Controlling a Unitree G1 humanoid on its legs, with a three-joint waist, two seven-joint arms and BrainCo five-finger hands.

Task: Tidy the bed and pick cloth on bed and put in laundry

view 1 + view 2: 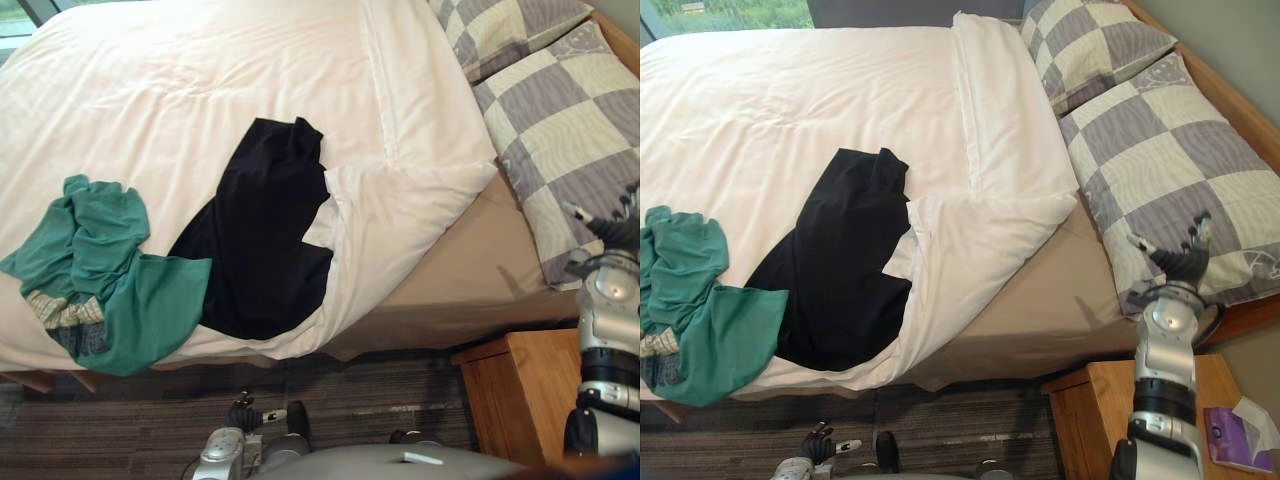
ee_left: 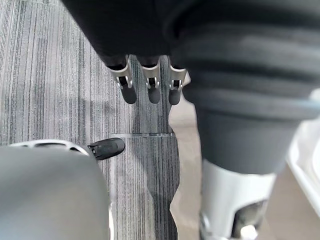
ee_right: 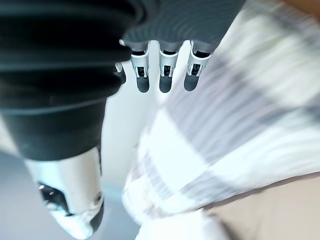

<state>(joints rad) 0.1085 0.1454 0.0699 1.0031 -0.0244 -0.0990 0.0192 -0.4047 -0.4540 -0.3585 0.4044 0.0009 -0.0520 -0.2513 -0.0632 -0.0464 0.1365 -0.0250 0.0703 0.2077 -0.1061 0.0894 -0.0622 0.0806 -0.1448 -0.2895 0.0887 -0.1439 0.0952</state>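
Black cloth (image 1: 840, 265), green cloth (image 1: 700, 300) on bed (image 1: 790, 90)

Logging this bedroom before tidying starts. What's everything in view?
duvet: one, white, spread out, corner folded back
black cloth: one, black, on the duvet
green cloth: one, green, bunched left of the black cloth
pillows: two, grey-and-cream checked, head end
sheet: one, tan, bared beside the pillows
carpet: one, grey, floor
nightstand: one, wooden, on the carpet
right hand: one, silver, open above the nearer pillow
left hand: one, silver, open, low over the carpet
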